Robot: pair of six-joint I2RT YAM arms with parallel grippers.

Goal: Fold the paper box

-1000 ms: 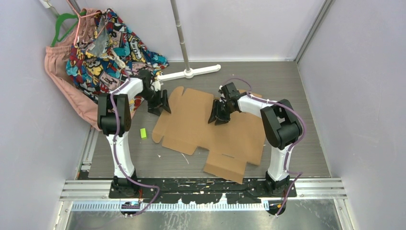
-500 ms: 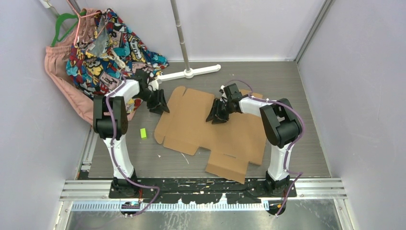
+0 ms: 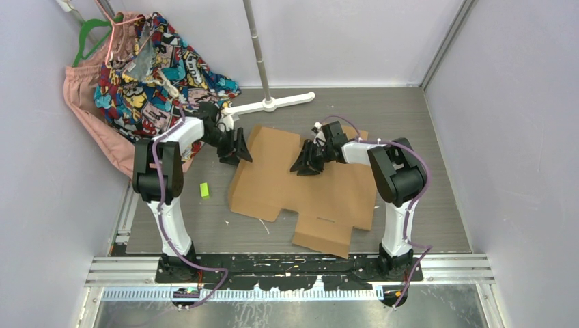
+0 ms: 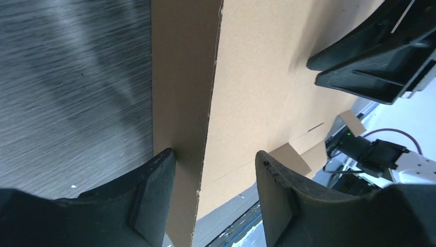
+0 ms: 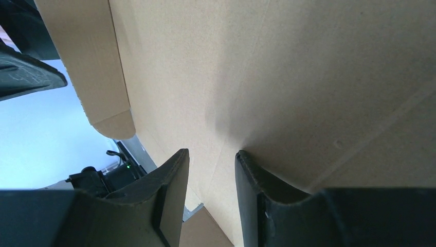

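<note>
The paper box [image 3: 307, 195] is a flat brown die-cut cardboard sheet lying on the grey table. Its left side flap [image 4: 182, 77] stands raised, edge-on between the fingers of my left gripper [image 4: 216, 170]. That gripper is open; its left finger [image 4: 154, 195] rests against the flap's outer face and the other finger stands apart. From above, the left gripper [image 3: 237, 147] sits at the sheet's left edge. My right gripper [image 3: 305, 164] points down at the middle panel [image 5: 288, 67], open, its tips [image 5: 212, 164] on or just above the cardboard with nothing between them.
A patterned garment [image 3: 150, 68] and a pink one [image 3: 95, 116] hang at the back left on a green hanger [image 3: 89, 34]. A white stand foot [image 3: 270, 104] with its pole lies behind the sheet. A small green piece [image 3: 203, 190] lies left of it. Walls enclose the table.
My left gripper has moved right and the sheet's left flap has come up from flat. Its jaws narrowed, then widened again. The right gripper shifted slightly left on the panel.
</note>
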